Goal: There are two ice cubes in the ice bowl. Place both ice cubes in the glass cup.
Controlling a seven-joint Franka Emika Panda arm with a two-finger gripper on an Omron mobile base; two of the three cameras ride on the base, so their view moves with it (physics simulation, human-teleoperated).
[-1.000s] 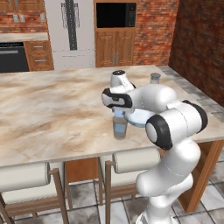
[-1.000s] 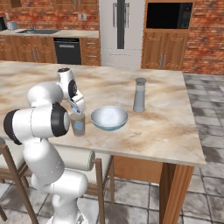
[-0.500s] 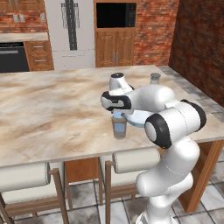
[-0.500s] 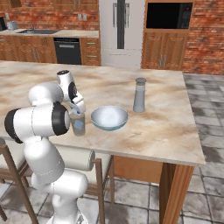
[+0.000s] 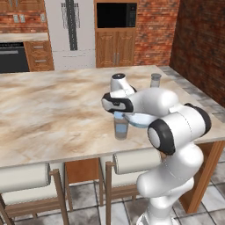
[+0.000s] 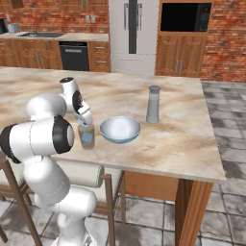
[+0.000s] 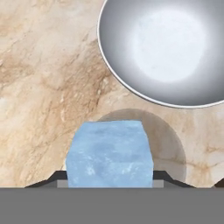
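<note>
up close, ice cube (image 7: 109, 153) between gripper (image 7: 109, 177) fingertips above glass cup (image 7: 168, 144)

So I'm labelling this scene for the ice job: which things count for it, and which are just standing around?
For the job:
- ice cube, held in the gripper, jaws shut on it, above the glass cup
- ice bowl, beside the cup

Standing around:
- grey shaker on the counter
- stools at the counter
- fridge, oven, cabinets behind

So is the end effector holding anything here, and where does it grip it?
Yes: the end effector holds an ice cube, pinched on two opposite side faces, directly above the glass cup.
</note>
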